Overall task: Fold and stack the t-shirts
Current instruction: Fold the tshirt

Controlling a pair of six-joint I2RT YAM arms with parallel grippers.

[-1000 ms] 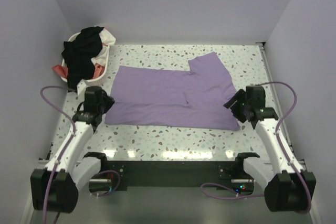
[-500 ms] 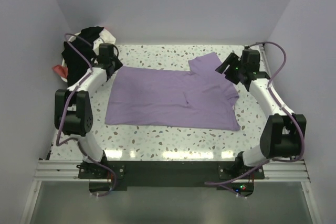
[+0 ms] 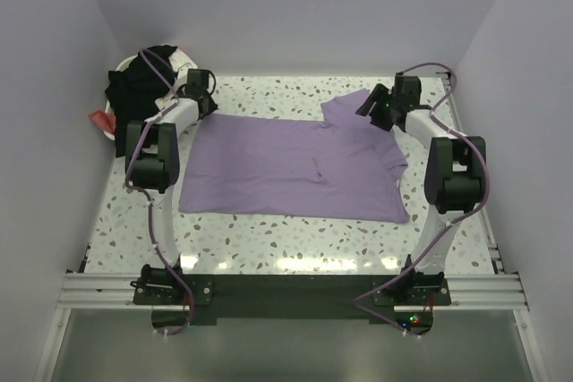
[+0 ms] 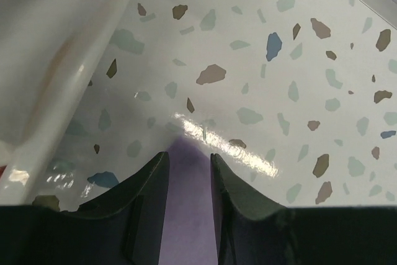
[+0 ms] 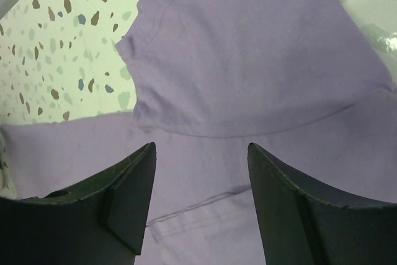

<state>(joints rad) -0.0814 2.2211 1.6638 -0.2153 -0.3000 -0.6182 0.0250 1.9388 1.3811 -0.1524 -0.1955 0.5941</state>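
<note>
On speckled table (image 3: 269, 239), lavender t-shirt (image 3: 269, 167), spread flat (lightly creased)

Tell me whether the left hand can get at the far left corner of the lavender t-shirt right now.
Probably yes. The left hand sits open right over that corner of the lavender t-shirt, fingers either side of it; the laundry basket stands beside, not between.

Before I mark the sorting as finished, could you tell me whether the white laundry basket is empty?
No, the top view shows black cloth and coral cloth heaped in the laundry basket at the far left.
</note>
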